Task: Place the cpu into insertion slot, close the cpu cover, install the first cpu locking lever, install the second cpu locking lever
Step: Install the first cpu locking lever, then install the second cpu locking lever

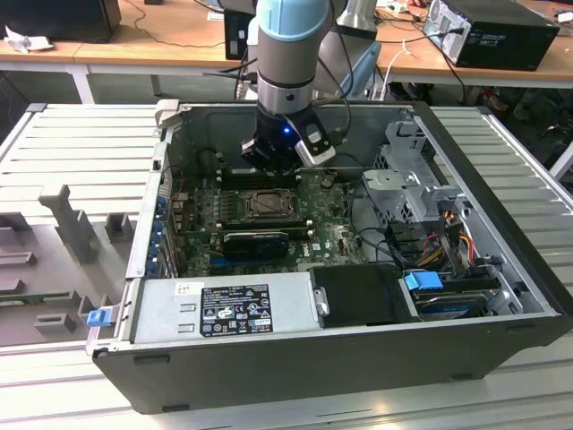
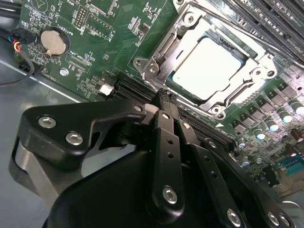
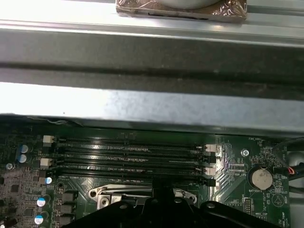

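I see the cpu (image 2: 206, 66) seated under the cpu cover (image 2: 209, 102), just beyond my claw (image 2: 164, 97), fingers pressed together and empty; locking levers need precise pushing

Your robot arm (image 1: 285, 54) comes down from the top of the exterior view, its pale blue and silver wrist pointing straight downward. A small blue light glows on the black wrist section. The black gripper (image 2: 164, 102) hangs below it. In the second wrist view, its two slim fingers (image 2: 167, 142) lie pressed side by side, tips together, with nothing held between them.
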